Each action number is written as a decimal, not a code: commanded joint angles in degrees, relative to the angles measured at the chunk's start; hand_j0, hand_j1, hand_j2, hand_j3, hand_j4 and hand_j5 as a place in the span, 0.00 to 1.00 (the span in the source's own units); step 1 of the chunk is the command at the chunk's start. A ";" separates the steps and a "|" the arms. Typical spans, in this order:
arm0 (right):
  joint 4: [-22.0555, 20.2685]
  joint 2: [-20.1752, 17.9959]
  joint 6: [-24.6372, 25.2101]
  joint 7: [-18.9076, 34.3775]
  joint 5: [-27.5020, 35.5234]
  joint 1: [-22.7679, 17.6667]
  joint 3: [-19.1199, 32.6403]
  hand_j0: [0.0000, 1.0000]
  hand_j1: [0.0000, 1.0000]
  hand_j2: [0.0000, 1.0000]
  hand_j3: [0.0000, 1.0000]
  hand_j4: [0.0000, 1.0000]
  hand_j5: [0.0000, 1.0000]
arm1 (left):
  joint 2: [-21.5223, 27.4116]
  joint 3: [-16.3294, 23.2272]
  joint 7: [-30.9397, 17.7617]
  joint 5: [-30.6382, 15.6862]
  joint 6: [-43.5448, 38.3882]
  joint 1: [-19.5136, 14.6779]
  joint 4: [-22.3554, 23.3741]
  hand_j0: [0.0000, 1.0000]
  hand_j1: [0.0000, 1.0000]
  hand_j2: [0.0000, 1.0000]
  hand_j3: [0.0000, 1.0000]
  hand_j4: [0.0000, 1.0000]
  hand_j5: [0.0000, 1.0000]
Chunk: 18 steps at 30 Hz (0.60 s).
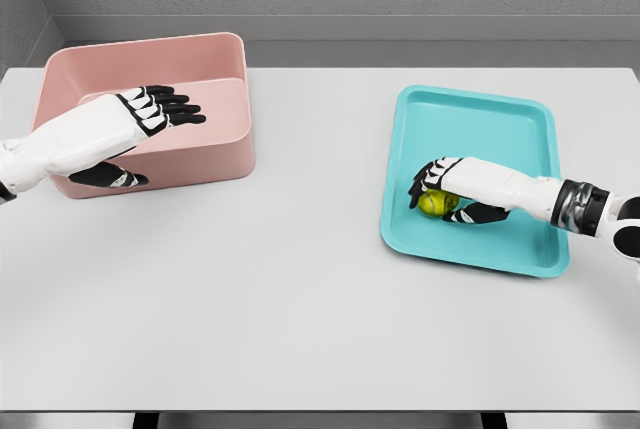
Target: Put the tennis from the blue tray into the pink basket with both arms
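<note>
A yellow-green tennis ball (pixel 433 204) lies in the blue tray (pixel 480 119) near its front left part. My right hand (pixel 445 194) reaches in from the right and has its fingers curled over the ball, thumb below it. The pink basket (pixel 215 49) stands at the back left of the table. My left hand (pixel 150 134) hovers over the basket's front wall with fingers stretched out and the thumb hanging below, holding nothing.
The white table (pixel 300 289) stretches wide between basket and tray and toward the front edge. A grey wall runs behind the table.
</note>
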<state>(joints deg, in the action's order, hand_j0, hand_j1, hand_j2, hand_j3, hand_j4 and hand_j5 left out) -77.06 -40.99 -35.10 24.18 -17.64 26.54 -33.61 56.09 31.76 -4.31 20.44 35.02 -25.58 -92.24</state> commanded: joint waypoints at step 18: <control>-1.60 -1.20 0.10 -0.10 0.59 1.76 1.88 0.55 0.55 0.55 0.55 0.55 0.55 | -0.10 -0.03 0.00 -0.48 -0.02 0.00 -0.05 1.00 1.00 1.00 1.00 1.00 1.00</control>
<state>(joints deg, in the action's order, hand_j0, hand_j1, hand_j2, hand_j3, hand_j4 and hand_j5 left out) -78.39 -42.00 -35.13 24.14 -17.53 28.30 -32.37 55.95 31.76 -4.30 20.34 35.02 -25.58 -92.28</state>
